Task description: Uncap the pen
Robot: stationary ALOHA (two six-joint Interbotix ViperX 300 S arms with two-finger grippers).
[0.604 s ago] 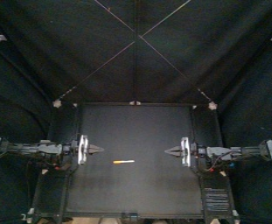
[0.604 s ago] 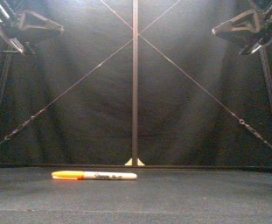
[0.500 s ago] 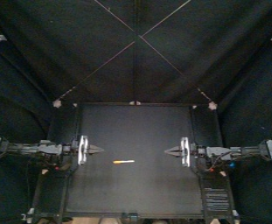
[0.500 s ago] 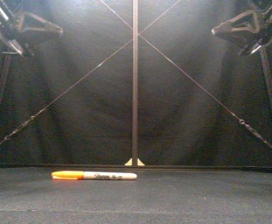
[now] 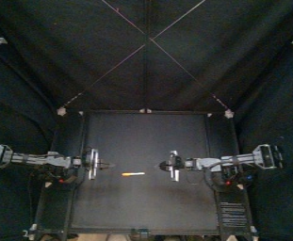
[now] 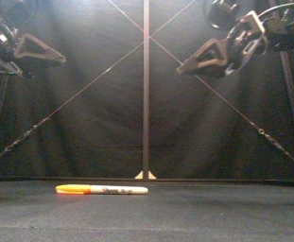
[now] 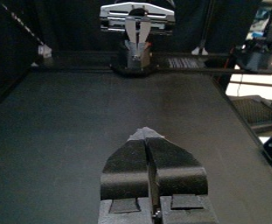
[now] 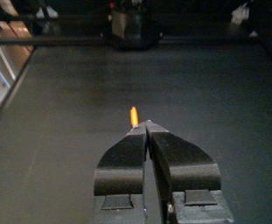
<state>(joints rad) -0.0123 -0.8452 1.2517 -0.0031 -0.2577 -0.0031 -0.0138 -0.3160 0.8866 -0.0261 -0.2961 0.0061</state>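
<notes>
The pen (image 5: 132,175) lies flat on the black table (image 5: 149,202). In the top picture it is in the lower half, a little left of the middle. In the front picture it lies low down and left of the middle. Its orange cap (image 6: 71,189) points to the left side and its white body (image 6: 117,190) points to the right. The cap is on the pen.

The left claw (image 5: 108,166) comes in from the left side of the top picture. In the front picture it hangs high in the upper left, well above the table. Its two jaws are pressed together, as the left wrist picture shows.

The right claw (image 5: 163,166) comes in from the right side and reaches close to the middle. In the front picture it hangs in the upper right, tipped down toward the left. Its jaws are pressed together too. In the right wrist picture the orange end of the pen shows just past their tips.

In the top picture the pen lies between the two claws, a bit lower in the frame. Neither claw touches it.
</notes>
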